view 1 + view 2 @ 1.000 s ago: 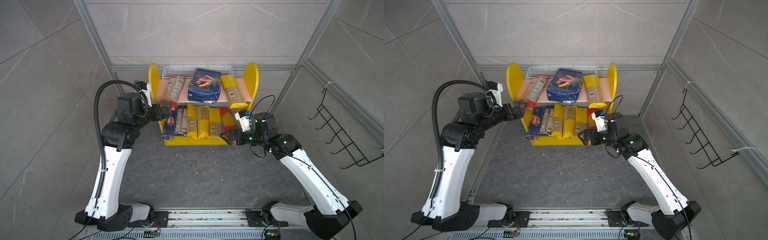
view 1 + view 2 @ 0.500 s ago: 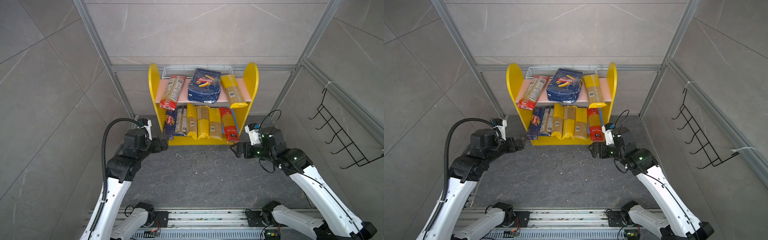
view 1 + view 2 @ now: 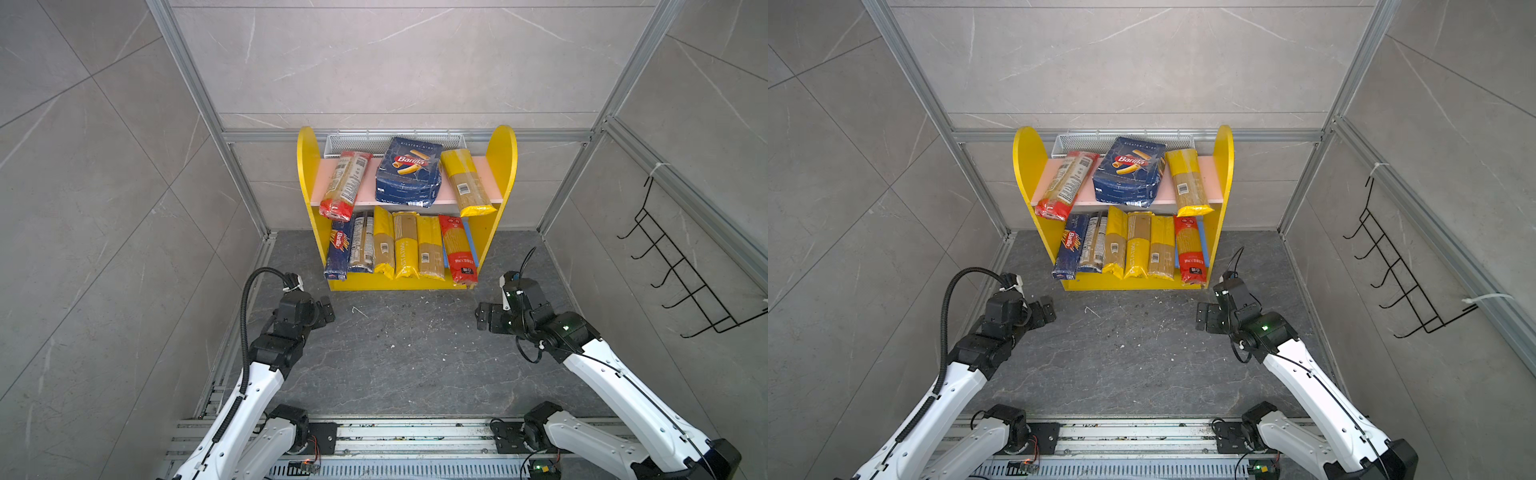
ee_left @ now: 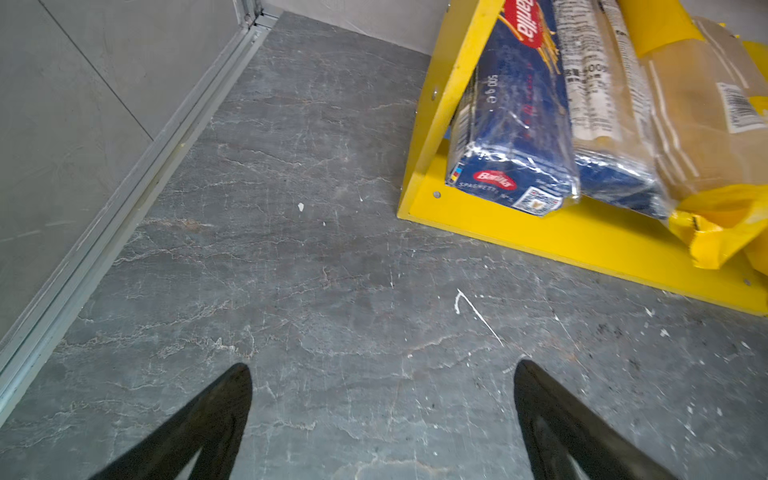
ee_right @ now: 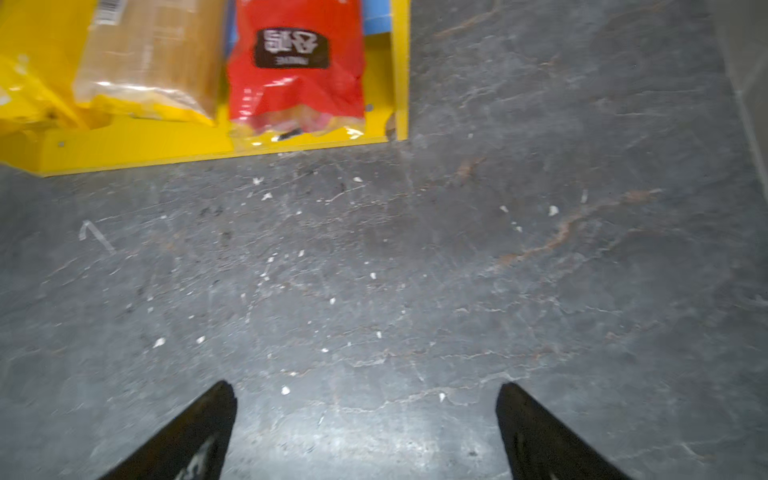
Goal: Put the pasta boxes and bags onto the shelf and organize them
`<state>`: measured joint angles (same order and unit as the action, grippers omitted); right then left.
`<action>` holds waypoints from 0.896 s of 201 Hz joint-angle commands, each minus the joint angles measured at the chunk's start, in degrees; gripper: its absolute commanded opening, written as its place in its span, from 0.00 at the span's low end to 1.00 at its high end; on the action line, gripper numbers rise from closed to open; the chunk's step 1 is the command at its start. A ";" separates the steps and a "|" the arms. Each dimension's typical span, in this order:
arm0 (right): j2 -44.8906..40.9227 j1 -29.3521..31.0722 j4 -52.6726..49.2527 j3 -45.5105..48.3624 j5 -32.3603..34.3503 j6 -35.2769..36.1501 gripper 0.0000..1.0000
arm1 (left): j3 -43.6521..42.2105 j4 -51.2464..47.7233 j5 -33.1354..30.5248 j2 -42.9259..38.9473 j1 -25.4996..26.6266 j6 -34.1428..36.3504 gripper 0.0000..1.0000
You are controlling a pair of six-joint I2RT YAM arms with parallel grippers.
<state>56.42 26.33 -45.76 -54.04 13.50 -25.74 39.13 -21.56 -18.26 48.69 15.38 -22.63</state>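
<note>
The shelf point(image 3: 306, 178) point(image 3: 1022, 174) stands against the back wall with all the pasta packs in view on it. On its pink upper board lie a red-ended bag point(image 3: 347, 185), the Barilla rigatoni pack point(image 3: 409, 172) and a yellow bag point(image 3: 467, 183). The lower board holds the Barilla spaghetti box point(image 3: 338, 249) point(image 4: 511, 124), a dark-ended bag point(image 3: 360, 243), three yellow bags point(image 3: 405, 245) and a red bag point(image 3: 456, 247) point(image 5: 297, 62). My left gripper point(image 3: 326, 311) point(image 4: 380, 365) and right gripper point(image 3: 484, 318) point(image 5: 368, 384) hover open and empty over the floor in front of the shelf.
A black wire hook rack point(image 3: 681, 274) hangs on the right wall. Grey walls with aluminium posts point(image 3: 232, 166) close in both sides. The arms' base rail point(image 3: 395, 432) runs along the front. Pale crumbs point(image 5: 266, 195) dot the dark stone floor.
Both arms have drawn back from the shelf's sides toward the front and dropped lower over the floor. Both grippers stayed open and empty; the packs have not moved.
</note>
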 commanded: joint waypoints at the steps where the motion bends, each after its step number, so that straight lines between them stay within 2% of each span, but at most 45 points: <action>1: -0.79 -0.18 3.44 3.02 11.37 -2.92 1.00 | -3.77 15.00 -4.59 2.00 -0.13 1.31 1.00; 13: -0.59 -0.22 5.22 5.02 13.24 -3.72 0.99 | -6.13 19.39 -4.82 3.70 -0.11 4.37 1.00; 38: -0.72 -0.23 10.36 9.93 16.84 -4.39 1.00 | -10.42 27.77 -9.29 6.34 -0.22 13.69 1.00; 69: 1.70 -0.18 15.43 12.57 17.24 -1.70 0.99 | -16.16 38.46 -11.07 6.92 -0.47 22.51 1.00; 103: 0.34 -0.22 29.25 19.52 19.77 3.40 1.00 | -18.96 47.17 -9.06 10.00 -3.67 21.60 1.00; 130: 1.15 -0.31 33.94 20.71 23.28 6.49 0.99 | -18.49 50.97 -6.48 15.61 -5.90 21.55 1.00; 162: 3.43 -0.92 46.42 22.70 25.20 13.43 1.00 | -19.16 57.34 -3.72 21.88 -6.93 21.48 1.00; 180: 4.93 -1.95 53.62 23.84 25.29 18.22 1.00 | -18.48 58.12 -5.34 24.27 -7.07 21.72 1.00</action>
<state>59.61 25.54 -5.21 -32.27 36.29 -15.33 19.94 29.15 -23.70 70.78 8.71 -2.83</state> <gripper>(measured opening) 0.994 0.999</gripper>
